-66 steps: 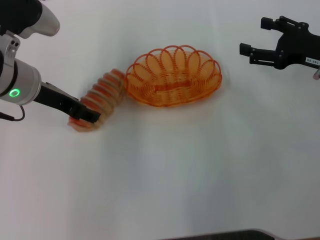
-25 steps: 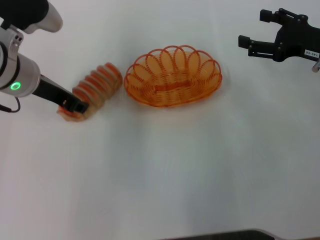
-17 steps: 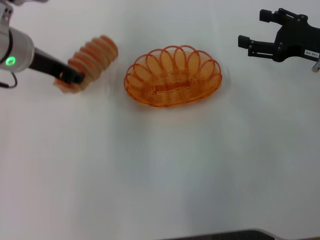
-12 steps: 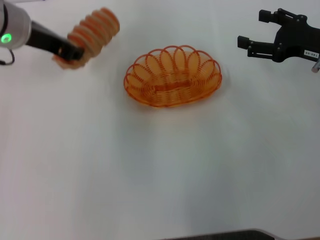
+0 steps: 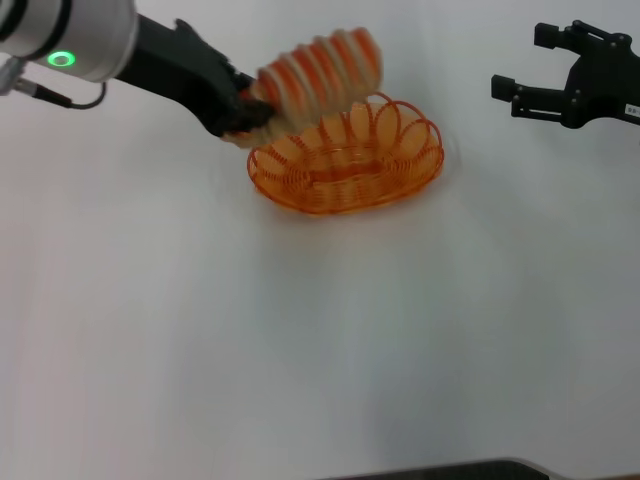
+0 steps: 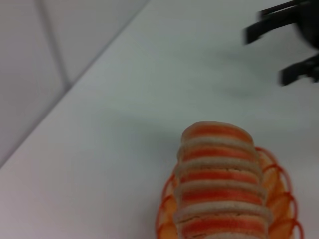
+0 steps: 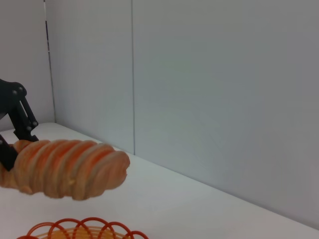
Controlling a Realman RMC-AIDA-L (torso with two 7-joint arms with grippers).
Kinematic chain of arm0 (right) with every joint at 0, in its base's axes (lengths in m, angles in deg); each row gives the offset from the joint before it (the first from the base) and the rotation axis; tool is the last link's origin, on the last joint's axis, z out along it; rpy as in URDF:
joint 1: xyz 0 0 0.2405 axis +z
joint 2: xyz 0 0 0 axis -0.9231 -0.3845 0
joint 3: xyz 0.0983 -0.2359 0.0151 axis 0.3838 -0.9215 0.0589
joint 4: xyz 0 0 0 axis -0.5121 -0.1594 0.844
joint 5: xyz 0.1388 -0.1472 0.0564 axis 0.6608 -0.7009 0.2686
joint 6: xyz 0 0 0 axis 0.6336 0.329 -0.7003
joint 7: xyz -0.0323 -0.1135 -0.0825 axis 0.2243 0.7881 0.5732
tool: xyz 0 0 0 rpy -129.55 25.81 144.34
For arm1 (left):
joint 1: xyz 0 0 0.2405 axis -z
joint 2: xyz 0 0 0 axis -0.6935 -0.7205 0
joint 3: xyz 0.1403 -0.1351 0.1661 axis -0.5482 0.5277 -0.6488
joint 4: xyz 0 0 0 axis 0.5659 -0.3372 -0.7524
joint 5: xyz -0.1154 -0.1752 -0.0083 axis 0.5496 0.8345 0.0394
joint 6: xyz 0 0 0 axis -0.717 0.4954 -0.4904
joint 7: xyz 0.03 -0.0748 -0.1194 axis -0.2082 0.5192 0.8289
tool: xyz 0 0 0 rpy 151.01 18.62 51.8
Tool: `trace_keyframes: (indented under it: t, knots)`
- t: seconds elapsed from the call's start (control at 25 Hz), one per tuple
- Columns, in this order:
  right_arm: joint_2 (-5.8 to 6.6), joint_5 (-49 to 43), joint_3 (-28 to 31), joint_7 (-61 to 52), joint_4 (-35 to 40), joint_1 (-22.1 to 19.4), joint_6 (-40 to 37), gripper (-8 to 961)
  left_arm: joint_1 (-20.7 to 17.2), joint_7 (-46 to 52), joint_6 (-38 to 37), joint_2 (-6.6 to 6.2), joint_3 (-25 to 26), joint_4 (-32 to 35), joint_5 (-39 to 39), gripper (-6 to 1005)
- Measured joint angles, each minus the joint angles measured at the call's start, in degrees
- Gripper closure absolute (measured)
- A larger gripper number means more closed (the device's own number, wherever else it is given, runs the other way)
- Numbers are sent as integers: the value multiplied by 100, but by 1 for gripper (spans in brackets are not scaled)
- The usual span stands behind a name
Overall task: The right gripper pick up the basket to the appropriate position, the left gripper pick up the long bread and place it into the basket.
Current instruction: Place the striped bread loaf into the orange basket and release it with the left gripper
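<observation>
— Carrying the long bread (image 5: 318,70) clamped at one end in my left gripper (image 5: 243,112), I've swung it from the table's left edge to just above the basket (image 5: 345,150).

— And the other arm?

— My right gripper (image 5: 520,90) hovers near the far right corner, fingers apart. The basket hasn't moved; lowering comes next, I judge.

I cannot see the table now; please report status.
Left gripper shut on long bread, held above basket rim. Right gripper open, parked aside. Nothing blocking.

1 long bread (image 5: 318,68), 1 basket (image 5: 345,160), 2 grippers: left (image 5: 243,112), right (image 5: 535,70).
</observation>
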Motion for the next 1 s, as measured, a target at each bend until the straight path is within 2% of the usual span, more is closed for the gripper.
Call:
trace_keyframes:
  t: [0.2, 0.48, 0.52, 0.8, 1.0]
  knots:
    - [34, 2, 0, 0, 3, -60, -227, 11, 174, -160, 85, 8, -262, -225, 114, 709]
    - [47, 1, -24, 0, 3, -100, -346, 11, 450, -309, 593, 20, -720, -903, 123, 764]
    - [47, 1, -23, 0, 3, -103, -368, 11, 457, -331, 732, 22, -831, -1012, 116, 802]
    - [44, -5, -15, 0, 3, -110, -407, 11, 469, -369, 1131, 28, -972, -1272, 124, 807]
    - [33, -8, -23, 0, 3, -94, -404, 11, 469, -379, 1204, 31, -1290, -1371, 79, 802]
